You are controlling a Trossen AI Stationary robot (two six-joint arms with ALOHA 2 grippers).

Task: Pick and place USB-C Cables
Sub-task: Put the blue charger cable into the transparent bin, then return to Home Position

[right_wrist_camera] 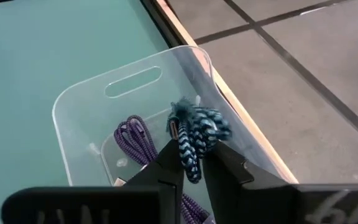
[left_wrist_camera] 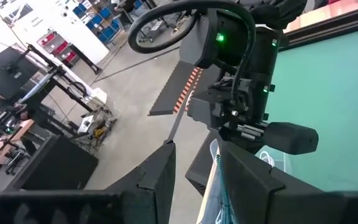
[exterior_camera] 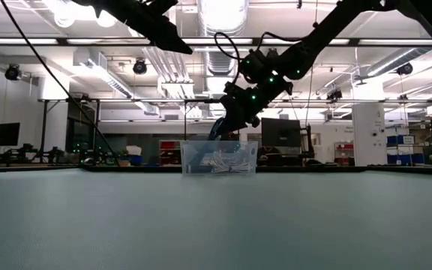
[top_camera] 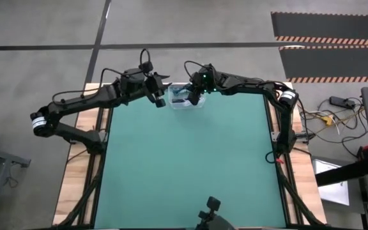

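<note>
Right tool (right_wrist_camera: 191, 163) is hanging over the clear bin (right_wrist_camera: 79, 102) at the tabletop's far edge, pinching a teal braided cable bundle (right_wrist_camera: 194, 127) between its fingers, above a purple cable (right_wrist_camera: 135, 140).

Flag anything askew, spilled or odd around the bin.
Nothing stands out. The clear bin sits upright at the table's far edge, a purple cable inside it. The right end effector holds a teal cable above it; nothing lies on the mat.
</note>
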